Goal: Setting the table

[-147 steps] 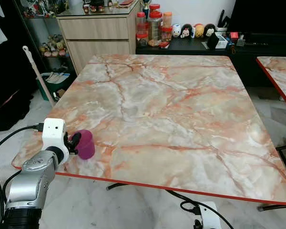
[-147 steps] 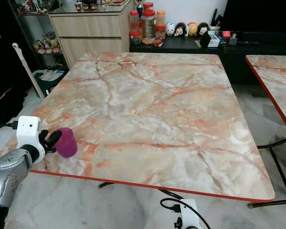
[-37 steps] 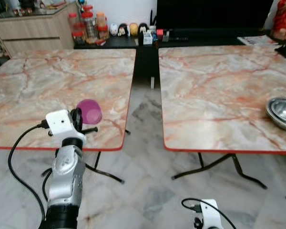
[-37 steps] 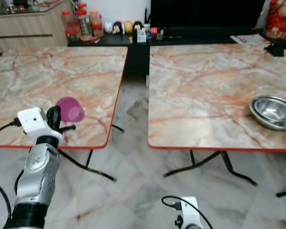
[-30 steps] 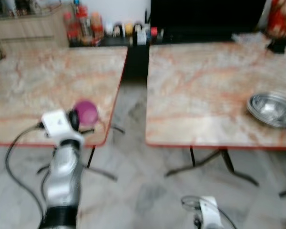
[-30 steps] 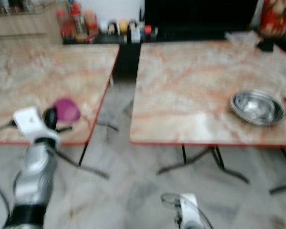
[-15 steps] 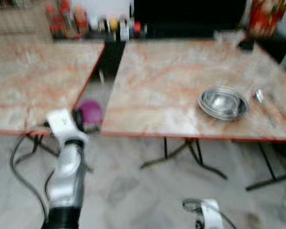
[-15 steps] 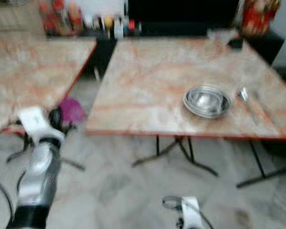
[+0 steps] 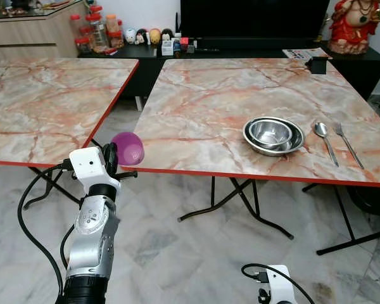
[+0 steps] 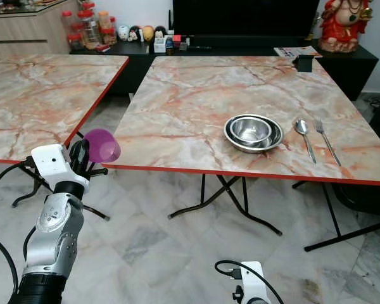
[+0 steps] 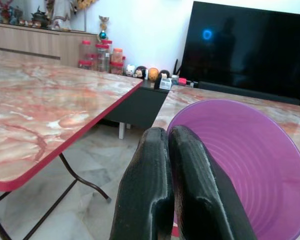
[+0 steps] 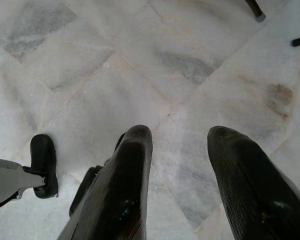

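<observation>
Carrying a purple plastic cup [image 9: 127, 147] by its rim, the left tool [image 9: 109, 158] has its two black fingers pinched together on the wall, raised level with the near edge of the marble-patterned worktop [image 9: 202, 101]. Likely destination: beside the stacked steel bowls [image 9: 273, 134], spoon [image 9: 324, 141] and fork [image 9: 348, 144]. Right tool [image 12: 182, 175] hangs parted over the floor.

L fingers [image 10: 82, 154] w/ purple cup [image 10: 102, 145], steel bowls [image 10: 253, 132] on table [image 10: 177, 101]
</observation>
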You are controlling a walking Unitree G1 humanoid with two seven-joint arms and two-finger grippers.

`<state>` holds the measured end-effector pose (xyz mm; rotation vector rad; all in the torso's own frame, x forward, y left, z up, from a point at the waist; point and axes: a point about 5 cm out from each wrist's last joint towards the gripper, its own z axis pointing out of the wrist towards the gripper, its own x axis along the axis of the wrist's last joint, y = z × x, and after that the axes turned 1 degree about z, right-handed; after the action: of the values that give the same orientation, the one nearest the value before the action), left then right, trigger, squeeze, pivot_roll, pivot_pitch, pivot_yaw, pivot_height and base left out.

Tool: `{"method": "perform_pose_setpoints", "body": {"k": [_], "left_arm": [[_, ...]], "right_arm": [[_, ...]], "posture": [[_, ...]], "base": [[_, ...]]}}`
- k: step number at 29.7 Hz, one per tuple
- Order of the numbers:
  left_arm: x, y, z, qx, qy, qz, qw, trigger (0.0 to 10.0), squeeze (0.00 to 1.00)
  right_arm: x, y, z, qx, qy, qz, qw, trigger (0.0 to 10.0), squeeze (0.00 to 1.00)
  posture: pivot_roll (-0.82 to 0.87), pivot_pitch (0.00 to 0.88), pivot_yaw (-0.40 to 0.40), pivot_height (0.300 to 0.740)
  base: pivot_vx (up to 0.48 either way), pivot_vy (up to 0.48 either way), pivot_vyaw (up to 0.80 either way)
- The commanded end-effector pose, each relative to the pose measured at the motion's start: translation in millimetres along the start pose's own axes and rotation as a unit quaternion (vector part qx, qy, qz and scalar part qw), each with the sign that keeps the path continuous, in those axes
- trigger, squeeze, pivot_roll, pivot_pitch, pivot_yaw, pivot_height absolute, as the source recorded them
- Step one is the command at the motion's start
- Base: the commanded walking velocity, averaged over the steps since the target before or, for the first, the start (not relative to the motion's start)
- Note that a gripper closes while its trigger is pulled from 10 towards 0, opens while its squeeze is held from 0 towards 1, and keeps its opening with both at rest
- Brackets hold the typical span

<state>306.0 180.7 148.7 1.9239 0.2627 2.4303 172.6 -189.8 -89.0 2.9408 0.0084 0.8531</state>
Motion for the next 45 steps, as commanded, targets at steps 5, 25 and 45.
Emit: {"method": "perform_pose_setpoints", "body": {"k": [5, 25, 45], "left_arm": [[8.9, 4.6, 6.4, -0.012, 0.020, 0.006, 1.000, 10.0, 0.00], [8.8, 5.1, 7.2, -0.020, 0.016, 0.005, 1.000, 10.0, 0.00], [10.2, 17.1, 7.0, -0.088, 0.001, -0.006, 0.996, 10.0, 0.00]], "right_arm": [[3.9, -2.0, 0.6, 0.005, 0.004, 0.004, 1.000, 10.0, 0.00], [3.7, -6.8, 0.9, 0.010, 0.001, 0.002, 1.000, 10.0, 0.00], [-4.2, -8.4, -0.1, 0.001, -0.011, 0.002, 1.000, 10.0, 0.00]], "posture": [[0.02, 0.000, 0.020, 0.732], [0.02, 0.007, 0.022, 0.732], [0.03, 0.016, 0.045, 0.732]], "base": [[0.375, 0.000, 0.00], [0.376, 0.000, -0.35], [0.136, 0.000, 0.00]]}}
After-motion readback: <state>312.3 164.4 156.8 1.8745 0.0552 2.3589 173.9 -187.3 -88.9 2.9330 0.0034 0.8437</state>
